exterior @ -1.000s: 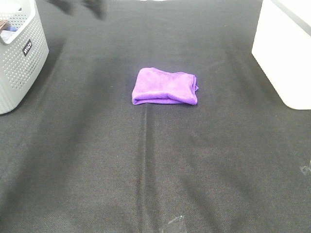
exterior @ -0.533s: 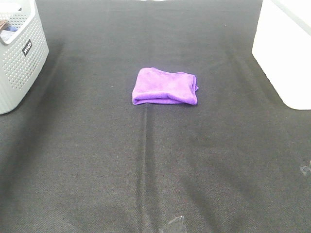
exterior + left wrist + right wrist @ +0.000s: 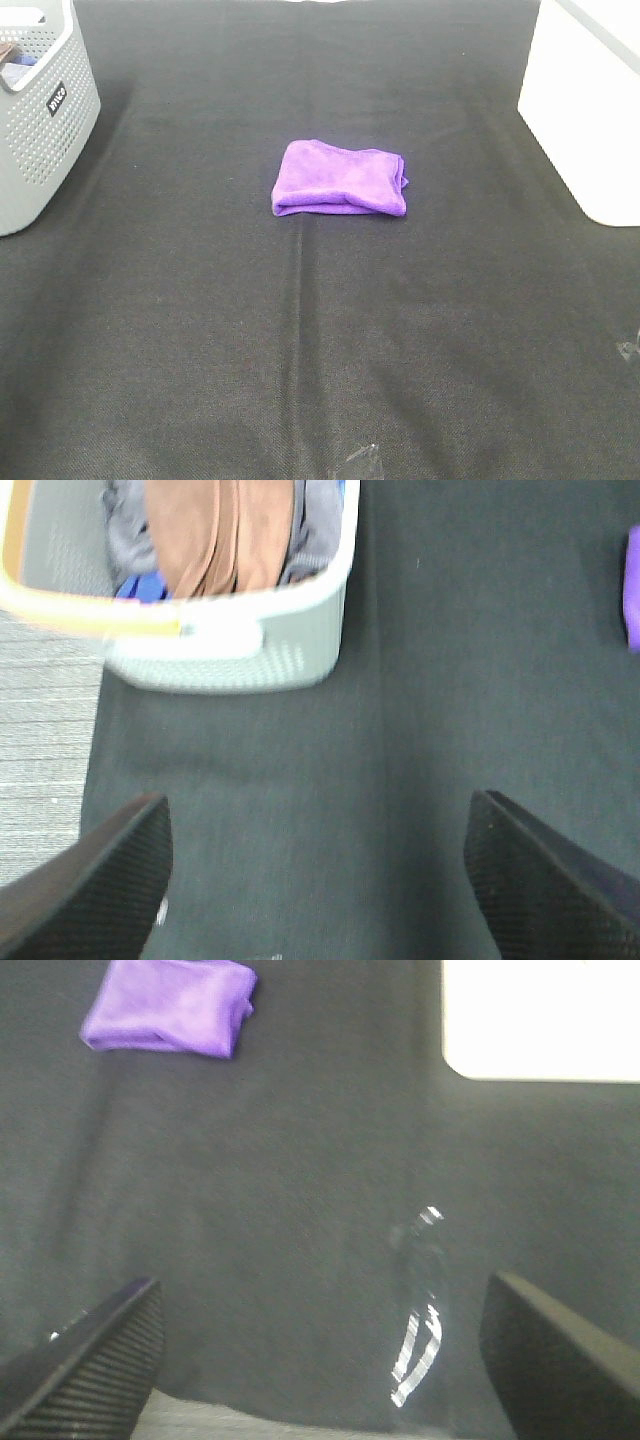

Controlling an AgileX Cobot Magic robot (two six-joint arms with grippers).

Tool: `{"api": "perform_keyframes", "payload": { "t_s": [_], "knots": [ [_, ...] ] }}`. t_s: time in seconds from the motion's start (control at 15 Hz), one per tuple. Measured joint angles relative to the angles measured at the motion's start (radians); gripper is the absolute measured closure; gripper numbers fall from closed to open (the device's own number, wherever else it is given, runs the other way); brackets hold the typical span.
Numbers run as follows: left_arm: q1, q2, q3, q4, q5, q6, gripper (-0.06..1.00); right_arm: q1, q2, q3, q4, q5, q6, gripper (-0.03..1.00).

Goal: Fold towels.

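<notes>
The purple towel (image 3: 340, 179) lies folded into a small rectangle on the black table cloth, a little behind the middle of the table. It also shows in the right wrist view (image 3: 168, 1006) and as a sliver at the edge of the left wrist view (image 3: 632, 590). No white tag shows. Neither arm appears in the exterior high view. My left gripper (image 3: 318, 880) is open and empty above bare cloth near the grey basket (image 3: 230, 630). My right gripper (image 3: 320, 1360) is open and empty above bare cloth, well away from the towel.
The grey perforated basket (image 3: 40, 130) stands at the far left and holds brown and grey cloths (image 3: 215, 530). A white bin (image 3: 590, 110) stands at the far right. Clear tape strips (image 3: 418, 1345) lie on the cloth near the front edge.
Dark arm parts seen at the back left edge one second ago have left the exterior high view. The towel has not moved.
</notes>
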State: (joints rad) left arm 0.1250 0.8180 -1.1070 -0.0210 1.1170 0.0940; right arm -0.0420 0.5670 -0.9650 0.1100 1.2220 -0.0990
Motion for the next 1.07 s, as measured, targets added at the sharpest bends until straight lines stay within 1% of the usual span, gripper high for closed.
{"api": "perform_keyframes", "payload": {
  "t_s": [0.13, 0.27, 0.4, 0.53, 0.67, 0.73, 0.8, 1.07],
  "knots": [
    [0.0, -0.23, 0.159, 0.005, -0.004, 0.0, 0.2, 0.0, -0.177, 0.125, -0.042, 0.001, 0.0, 0.15],
    [0.0, -0.414, 0.292, 0.006, -0.016, -0.008, 0.2, 0.0, -0.325, 0.217, -0.063, 0.001, 0.0, 0.15],
    [-0.011, -0.558, 0.423, 0.004, -0.018, -0.027, 0.2, 0.0, -0.465, 0.299, -0.076, -0.018, 0.0, 0.15],
    [-0.048, -0.635, 0.512, 0.003, -0.012, -0.033, 0.2, 0.0, -0.563, 0.351, -0.077, -0.028, 0.001, 0.15],
    [-0.057, -0.716, 0.571, 0.003, -0.012, -0.055, 0.2, 0.0, -0.572, 0.378, -0.08, -0.027, 0.01, 0.15],
    [-0.057, -0.803, 0.582, 0.003, -0.023, -0.062, 0.2, 0.0, -0.572, 0.408, -0.083, -0.054, 0.01, 0.15],
    [-0.057, -0.803, 0.582, 0.003, -0.023, -0.062, 0.2, 0.0, -0.572, 0.408, -0.083, -0.054, 0.01, 0.15],
    [-0.058, -0.824, 0.589, -0.007, -0.033, -0.067, 0.2, 0.0, -0.572, 0.511, -0.083, -0.103, 0.044, 0.15]
  ]
}}
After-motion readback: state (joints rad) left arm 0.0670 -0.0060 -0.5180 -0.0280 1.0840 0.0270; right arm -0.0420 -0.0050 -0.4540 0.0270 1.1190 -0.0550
